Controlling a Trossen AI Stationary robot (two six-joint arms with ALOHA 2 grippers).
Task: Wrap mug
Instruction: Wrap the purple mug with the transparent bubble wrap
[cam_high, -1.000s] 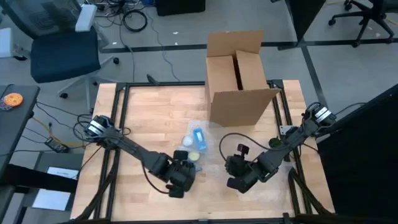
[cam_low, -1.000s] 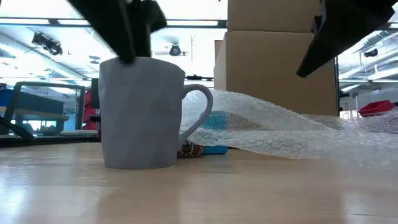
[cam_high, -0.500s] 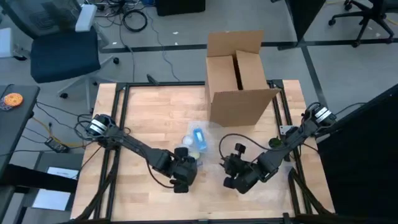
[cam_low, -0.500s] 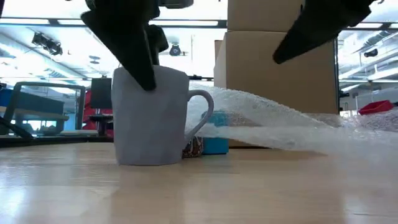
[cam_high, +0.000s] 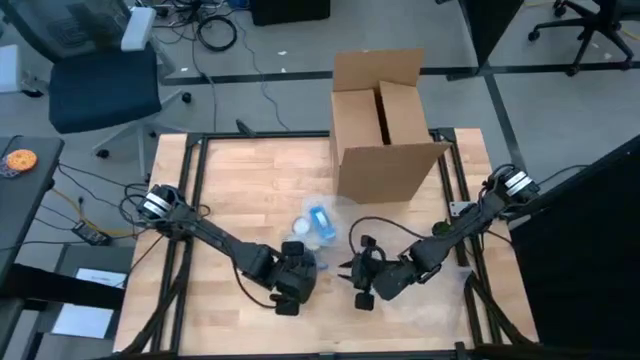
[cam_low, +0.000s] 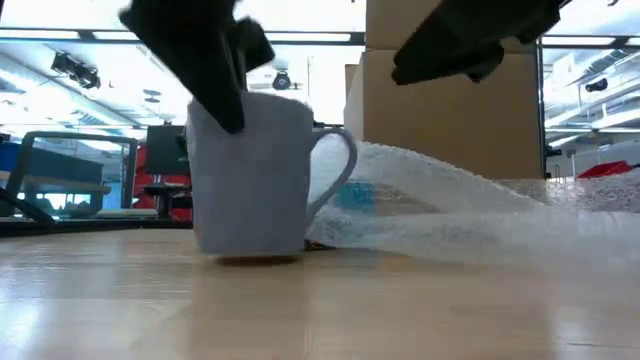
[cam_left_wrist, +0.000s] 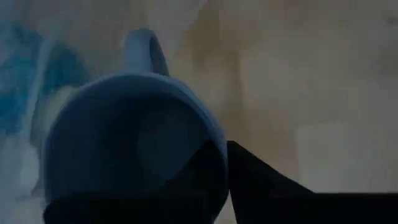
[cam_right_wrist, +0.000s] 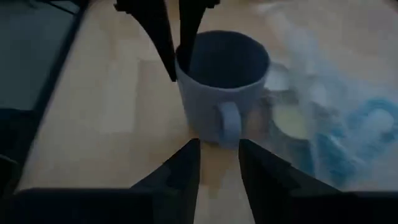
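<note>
A grey-blue mug (cam_low: 265, 175) stands upright near the table's front, its handle (cam_right_wrist: 228, 123) turned toward my right gripper. My left gripper (cam_right_wrist: 179, 59) comes down from above and is shut on the mug's rim. My right gripper (cam_right_wrist: 217, 165) is open and higher than the mug's rim, its fingers just short of the handle with nothing between them. A sheet of clear bubble wrap (cam_low: 450, 200) lies behind and to the right of the mug, over a blue item (cam_high: 320, 220). My left gripper holds the mug by its rim (cam_left_wrist: 214, 146), about a quarter turn round from the handle, one finger inside the mug (cam_right_wrist: 188, 28) and one outside (cam_right_wrist: 163, 37). The fingers point down from above. The mug stays upright; whether its base touches the table I cannot tell.
An open cardboard box (cam_high: 385, 130) stands at the table's far right. The bubble wrap holds the blue item and a pale round thing (cam_high: 297, 250). Bare wood (cam_high: 230, 190) lies at the left and the far left.
My left gripper has carried the mug a short way toward the table's right edge, closer to the bubble wrap; the mug has stayed upright. My right gripper has travelled toward the table's left edge, up to the mug's handle.
</note>
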